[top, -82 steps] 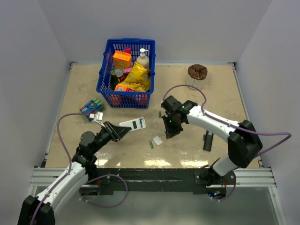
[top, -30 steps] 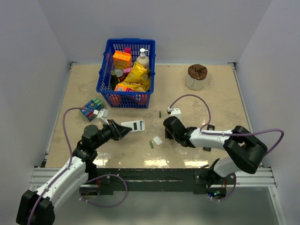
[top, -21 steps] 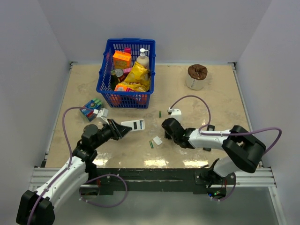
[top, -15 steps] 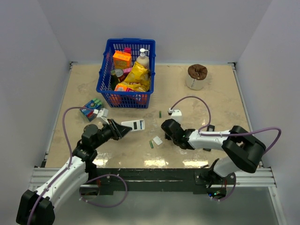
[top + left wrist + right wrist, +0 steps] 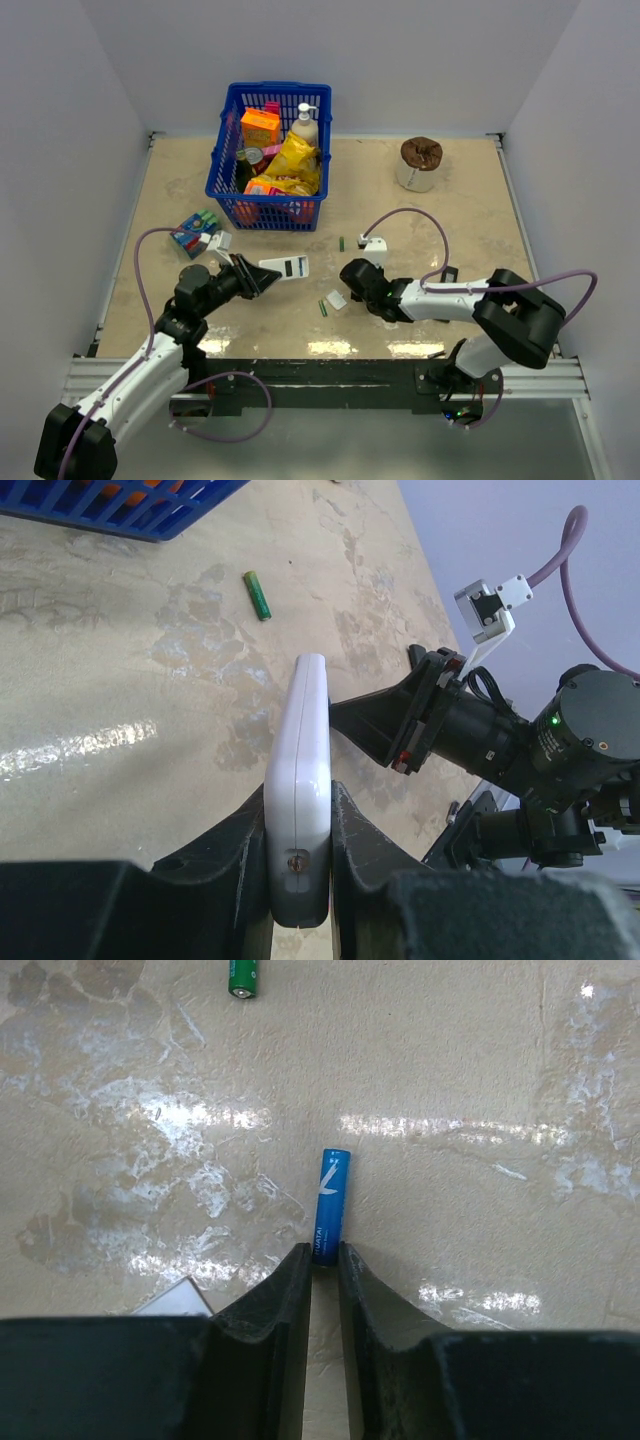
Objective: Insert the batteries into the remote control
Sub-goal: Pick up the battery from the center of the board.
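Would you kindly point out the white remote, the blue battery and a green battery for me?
white remote [image 5: 298, 770]: left wrist view, middle of its narrow side edge.
blue battery [image 5: 331, 1203]: right wrist view, middle of its label.
green battery [image 5: 258, 595]: left wrist view, middle of its body.

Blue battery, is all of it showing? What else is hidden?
- blue battery: right wrist view, near end between the right gripper fingers; grip unclear.
- remote control: left wrist view, edge-on in the left gripper; battery slot unseen.
- green battery: right wrist view, top edge cuts it.
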Controlling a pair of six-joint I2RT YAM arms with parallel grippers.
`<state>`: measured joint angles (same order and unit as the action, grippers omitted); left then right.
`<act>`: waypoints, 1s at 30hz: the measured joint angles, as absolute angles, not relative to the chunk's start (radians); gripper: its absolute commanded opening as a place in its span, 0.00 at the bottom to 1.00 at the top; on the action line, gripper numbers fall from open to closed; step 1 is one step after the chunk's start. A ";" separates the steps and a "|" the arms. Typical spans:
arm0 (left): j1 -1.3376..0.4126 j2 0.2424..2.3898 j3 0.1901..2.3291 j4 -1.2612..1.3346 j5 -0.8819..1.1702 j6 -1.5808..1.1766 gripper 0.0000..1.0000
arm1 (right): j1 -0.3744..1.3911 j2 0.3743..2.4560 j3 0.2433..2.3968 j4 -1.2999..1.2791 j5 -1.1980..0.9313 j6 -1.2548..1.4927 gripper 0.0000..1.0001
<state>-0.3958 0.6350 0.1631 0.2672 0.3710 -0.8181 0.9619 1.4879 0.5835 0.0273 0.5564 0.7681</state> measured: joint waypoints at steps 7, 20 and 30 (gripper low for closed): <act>-0.396 0.636 0.169 0.268 0.371 -0.818 0.00 | 0.976 1.512 0.605 0.010 0.595 0.795 0.06; -0.396 0.632 0.151 0.337 0.386 -0.838 0.00 | 0.989 1.327 0.688 -0.329 0.468 0.718 0.00; -0.396 0.646 0.078 0.515 0.408 -0.931 0.00 | 0.990 1.181 0.985 -0.495 0.201 0.547 0.00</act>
<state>-0.3958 0.6456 0.0776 0.5152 0.4084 -0.9306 0.9901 1.1809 0.9852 -0.4953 0.2012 0.5468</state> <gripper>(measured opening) 0.262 0.090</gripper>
